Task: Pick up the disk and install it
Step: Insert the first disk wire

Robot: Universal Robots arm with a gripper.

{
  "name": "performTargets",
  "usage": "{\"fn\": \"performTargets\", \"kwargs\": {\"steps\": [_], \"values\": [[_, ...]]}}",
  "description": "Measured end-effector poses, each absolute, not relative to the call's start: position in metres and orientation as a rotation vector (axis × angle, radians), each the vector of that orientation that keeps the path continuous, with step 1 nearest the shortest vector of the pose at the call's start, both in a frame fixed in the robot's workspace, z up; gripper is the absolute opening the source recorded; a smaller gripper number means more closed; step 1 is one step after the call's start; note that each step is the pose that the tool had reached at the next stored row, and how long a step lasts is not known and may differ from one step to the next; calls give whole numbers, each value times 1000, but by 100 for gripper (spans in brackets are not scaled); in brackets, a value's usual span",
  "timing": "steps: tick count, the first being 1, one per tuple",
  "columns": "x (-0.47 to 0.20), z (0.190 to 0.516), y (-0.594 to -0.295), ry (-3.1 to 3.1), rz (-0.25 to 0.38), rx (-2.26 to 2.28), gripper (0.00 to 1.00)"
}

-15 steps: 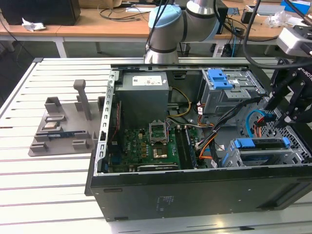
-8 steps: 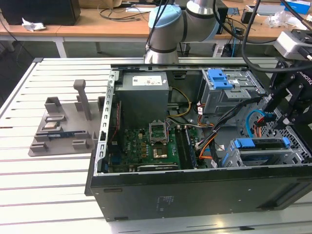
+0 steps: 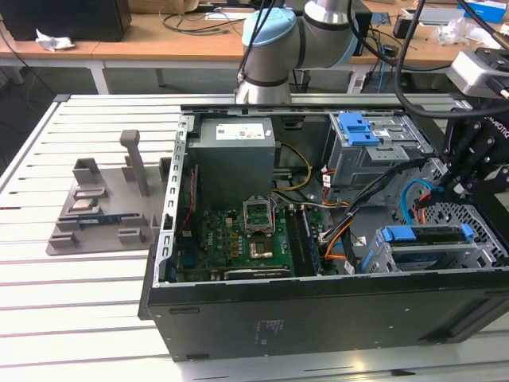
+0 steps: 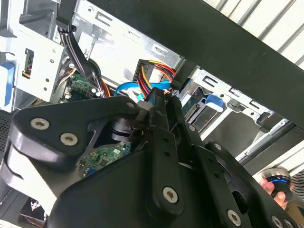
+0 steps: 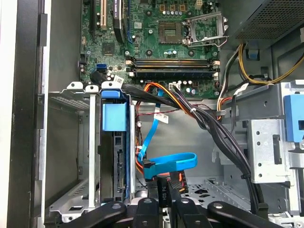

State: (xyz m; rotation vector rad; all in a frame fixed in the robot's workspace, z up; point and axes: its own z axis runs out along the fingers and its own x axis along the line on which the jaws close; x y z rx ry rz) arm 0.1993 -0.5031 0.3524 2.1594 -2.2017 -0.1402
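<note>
The disk (image 3: pixel 425 253) stands on edge in the lower metal cage (image 3: pixel 374 263) at the front right of the open computer case, with its blue carrier rail (image 3: pixel 425 233) on top. In the first wrist view the disk (image 5: pixel 118 171) is seen edge-on inside the cage, under its blue rail (image 5: pixel 114 116). My gripper (image 3: pixel 465 179) hangs just above and behind that cage, beside the blue data cable (image 3: pixel 413 199). In both wrist views the gripper (image 5: pixel 165 202) (image 4: pixel 154 108) is shut on a black cable connector (image 5: pixel 164 190) with coloured wires, close to the blue cable's plug (image 5: pixel 149 170).
The case (image 3: pixel 318 318) stands on a slatted white table. A grey moulded holder block (image 3: pixel 103 208) sits at the exterior view's left. An upper cage with a blue latch (image 3: pixel 358 127), the power supply (image 3: pixel 235 155), the motherboard (image 3: pixel 254 239) and cable bundles (image 5: pixel 213 123) crowd the case.
</note>
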Motion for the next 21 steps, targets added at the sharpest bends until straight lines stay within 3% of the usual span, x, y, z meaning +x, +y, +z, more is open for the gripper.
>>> {"fn": "performTargets", "kwargs": {"steps": [10, 11, 18, 21], "values": [[199, 352, -503, -2202, -140, 2159, 21], [199, 352, -504, -2202, -141, 2160, 27], [199, 352, -508, -2202, -140, 2159, 27], [199, 352, -508, -2202, -140, 2159, 20]]}}
